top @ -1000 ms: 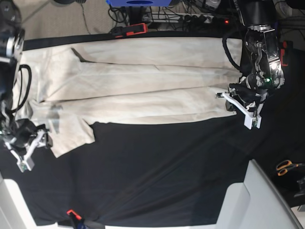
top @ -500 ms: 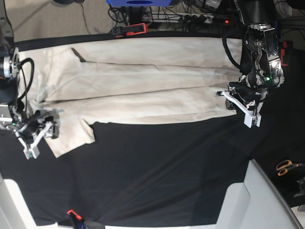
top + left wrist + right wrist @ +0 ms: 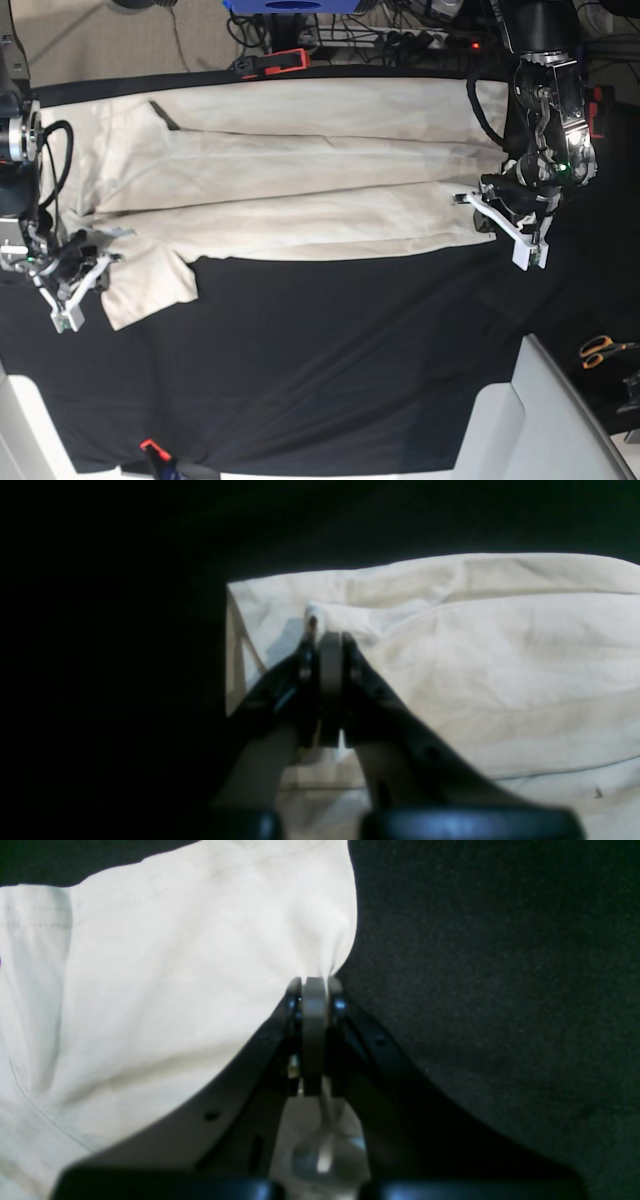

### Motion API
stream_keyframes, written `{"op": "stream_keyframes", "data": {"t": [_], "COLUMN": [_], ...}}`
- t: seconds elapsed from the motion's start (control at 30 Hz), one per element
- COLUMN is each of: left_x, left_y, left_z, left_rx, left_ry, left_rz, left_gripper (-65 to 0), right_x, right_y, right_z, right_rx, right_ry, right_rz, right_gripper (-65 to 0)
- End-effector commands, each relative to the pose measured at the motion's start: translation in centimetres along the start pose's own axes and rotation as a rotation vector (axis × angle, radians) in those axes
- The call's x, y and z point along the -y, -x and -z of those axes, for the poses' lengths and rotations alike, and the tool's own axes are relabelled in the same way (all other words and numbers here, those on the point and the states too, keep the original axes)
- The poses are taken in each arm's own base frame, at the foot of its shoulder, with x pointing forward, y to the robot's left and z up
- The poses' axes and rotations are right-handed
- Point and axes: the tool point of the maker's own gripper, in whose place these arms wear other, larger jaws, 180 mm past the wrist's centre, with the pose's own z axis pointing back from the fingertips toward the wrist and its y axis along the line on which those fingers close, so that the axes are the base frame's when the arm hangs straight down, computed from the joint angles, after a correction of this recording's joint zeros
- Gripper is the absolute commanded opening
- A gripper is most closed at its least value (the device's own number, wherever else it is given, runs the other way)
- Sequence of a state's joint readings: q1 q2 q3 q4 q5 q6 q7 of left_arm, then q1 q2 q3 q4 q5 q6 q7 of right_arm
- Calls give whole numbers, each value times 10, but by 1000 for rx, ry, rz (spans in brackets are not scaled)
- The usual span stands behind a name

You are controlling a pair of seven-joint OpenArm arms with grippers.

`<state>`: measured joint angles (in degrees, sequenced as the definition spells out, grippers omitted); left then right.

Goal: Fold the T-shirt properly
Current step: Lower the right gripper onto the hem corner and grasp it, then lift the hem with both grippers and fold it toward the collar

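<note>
T-shirt (image 3: 290, 175): cream, spread lengthwise across the far half of the black tablecloth (image 3: 340, 370), partly folded along its length — one sleeve juts toward the near side at the base view's left.
Left gripper (image 3: 325, 630): jaws pressed together on a raised fold of the T-shirt's edge, at the base view's right end.
Right gripper (image 3: 312, 985): jaws together, pinching the T-shirt's side edge by the sleeve — cloth lies mostly smooth just above the fingertips.
Scissors (image 3: 603, 350): orange-handled, well apart from the shirt, at the right edge.
</note>
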<state>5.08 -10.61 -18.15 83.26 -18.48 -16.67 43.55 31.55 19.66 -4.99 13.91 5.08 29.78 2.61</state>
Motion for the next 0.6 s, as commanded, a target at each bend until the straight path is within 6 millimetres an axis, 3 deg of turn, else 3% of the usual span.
{"op": "stream_keyframes", "data": {"t": [0.0,0.1,0.17,0.33,0.57], "left_x": [1,0,0,-1,2], "left_y": [-17,-18,-19,-21,-51], "left_z": [-2,-2,-2,-4,-2], "left_rx": [48,49,51,58,108], "left_ry": [6,5,4,-1,3], "left_rz": [10,11,10,12,24], "left_gripper": [-650,-650,-650,-650,-650], "right_x": [11,8,7,6,-9], "right_y": [-33,-58,-56,-74,-105], "right_z": [-4,-7,-9,-24,-46], "right_rx": [72,129,105,94,130], "right_ry": [23,20,21,40,60], "right_rz": [-15,-57,-78,-184,-307], "right_gripper": [-650,-650,-650,-650,-650]}}
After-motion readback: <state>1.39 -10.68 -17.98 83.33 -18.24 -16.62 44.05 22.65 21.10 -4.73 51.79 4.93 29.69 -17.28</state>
